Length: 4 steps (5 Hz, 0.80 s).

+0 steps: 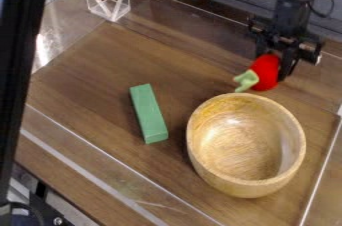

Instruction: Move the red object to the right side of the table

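The red object, a small rounded toy fruit with a pale green leafy end pointing down-left, hangs just above the table at the far right. My gripper comes down from above and is shut on the red object, its dark fingers clasping the top of the fruit. The fruit sits just beyond the far rim of the wooden bowl. Whether the fruit touches the tabletop I cannot tell.
A long green block lies left of the wooden bowl in the middle of the table. A small clear acrylic stand sits at the back left. Low clear walls edge the tabletop, with the back wall close to the gripper.
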Motion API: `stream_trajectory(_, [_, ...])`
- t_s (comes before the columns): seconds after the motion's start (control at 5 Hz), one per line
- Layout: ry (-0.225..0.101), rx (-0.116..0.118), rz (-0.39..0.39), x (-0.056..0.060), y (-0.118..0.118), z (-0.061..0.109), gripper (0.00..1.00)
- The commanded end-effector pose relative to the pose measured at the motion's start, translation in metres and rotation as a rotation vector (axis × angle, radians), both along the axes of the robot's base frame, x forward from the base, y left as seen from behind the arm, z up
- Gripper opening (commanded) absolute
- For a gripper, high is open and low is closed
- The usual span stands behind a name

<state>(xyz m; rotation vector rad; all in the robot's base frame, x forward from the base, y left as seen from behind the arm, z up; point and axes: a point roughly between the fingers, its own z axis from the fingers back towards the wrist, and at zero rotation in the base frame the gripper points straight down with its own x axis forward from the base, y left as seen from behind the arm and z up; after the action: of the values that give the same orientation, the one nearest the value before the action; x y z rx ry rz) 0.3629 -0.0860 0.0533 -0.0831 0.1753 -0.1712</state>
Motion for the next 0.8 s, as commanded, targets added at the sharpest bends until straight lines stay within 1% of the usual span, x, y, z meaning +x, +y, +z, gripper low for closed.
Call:
stream_trajectory(0.0, [-0.041,0.009,-0.007,-0.002,-0.009,0.013,0.0])
stream_trajectory(0.2, [-0.037,0.023,-0.032,0.003,-0.003,0.03,0.0])
stream_trajectory(0.4, [-0.036,0.019,-0.061,0.009,0.007,0.044,0.0])
stream_trajectory(0.6, [-0.026,0.013,0.042,0.012,0.017,0.034,0.0])
